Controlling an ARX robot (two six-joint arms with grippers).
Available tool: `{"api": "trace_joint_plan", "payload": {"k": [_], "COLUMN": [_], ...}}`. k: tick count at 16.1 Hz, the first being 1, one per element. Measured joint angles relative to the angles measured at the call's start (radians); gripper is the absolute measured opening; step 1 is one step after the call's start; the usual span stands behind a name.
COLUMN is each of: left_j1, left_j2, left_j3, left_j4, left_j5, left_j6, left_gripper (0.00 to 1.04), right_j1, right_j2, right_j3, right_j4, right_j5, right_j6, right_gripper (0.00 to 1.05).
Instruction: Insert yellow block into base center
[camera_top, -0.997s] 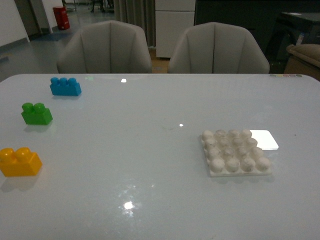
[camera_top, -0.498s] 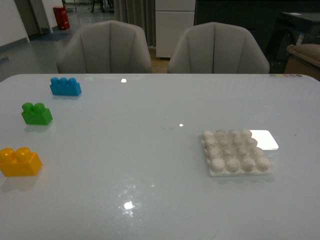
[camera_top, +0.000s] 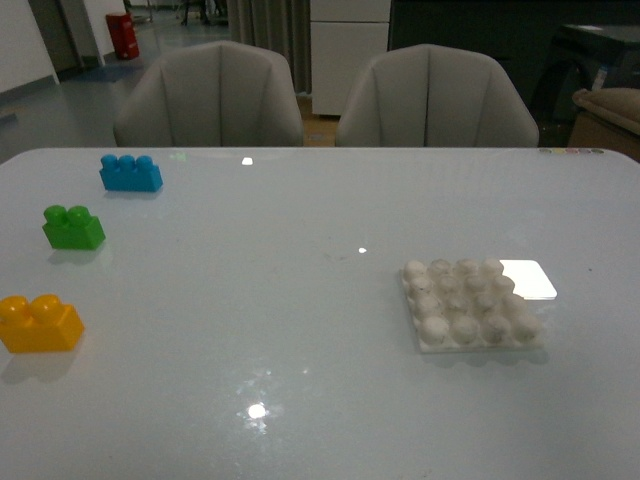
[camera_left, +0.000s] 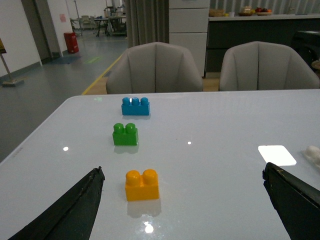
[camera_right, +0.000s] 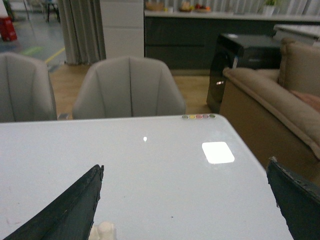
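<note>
Scanning the front view, you have the yellow block (camera_top: 40, 323) near left on the table (camera_top: 300, 200), studs up; base (camera_top: 470, 303) well apart at right; left wrist view: left gripper (camera_left: 182, 172) spread wide, empty, yellow block ahead; right wrist view: right gripper (camera_right: 185, 167) likewise agape, empty.

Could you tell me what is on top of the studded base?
Nothing: the base shows its whole top bare. The yellow block rests on the table, apart to its left. What lies beneath the base is hidden.
</note>
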Motion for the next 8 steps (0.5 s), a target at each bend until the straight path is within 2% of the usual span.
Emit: {"api": "trace_joint_plan", "payload": {"k": [4, 8], "left_j1": [0.0, 0.0], "left_j2": [0.0, 0.0], "left_j3": [0.0, 0.0], "left_j4": [0.0, 0.0], "left_j5": [0.0, 0.0], "left_j6": [0.0, 0.0], "left_gripper": [0.98, 0.98], "right_j1": [0.026, 0.081], "right_j2": [0.584, 0.967], "right_j3": [0.396, 0.629], "right_j4": [-0.186, -0.401], "right_j5": [-0.042, -0.085], "right_j6": [0.026, 0.066], "right_gripper": [0.98, 0.98]}}
